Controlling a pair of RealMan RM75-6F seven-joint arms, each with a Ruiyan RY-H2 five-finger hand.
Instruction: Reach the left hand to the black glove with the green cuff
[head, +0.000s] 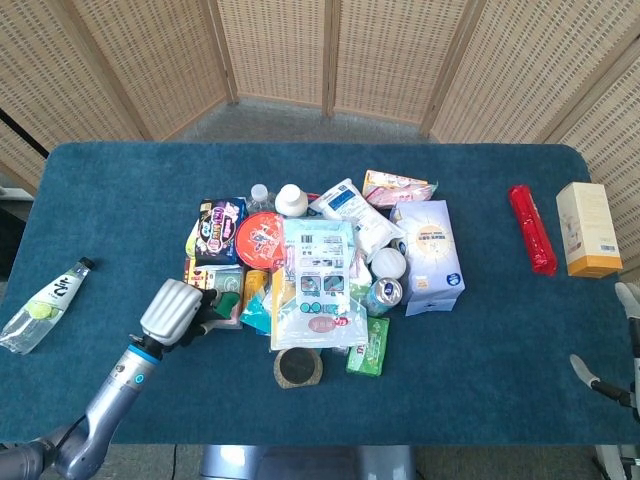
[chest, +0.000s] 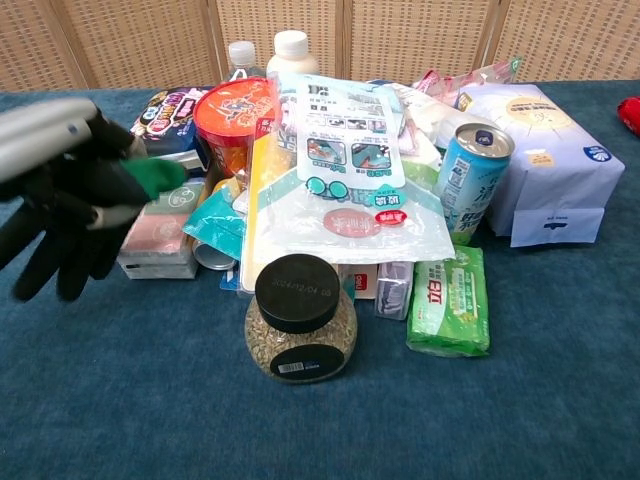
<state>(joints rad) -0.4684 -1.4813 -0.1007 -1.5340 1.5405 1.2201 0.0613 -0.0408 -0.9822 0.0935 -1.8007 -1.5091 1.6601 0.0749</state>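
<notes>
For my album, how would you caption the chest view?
Left hand grips the black glove beside a heap of groceries.
</notes>
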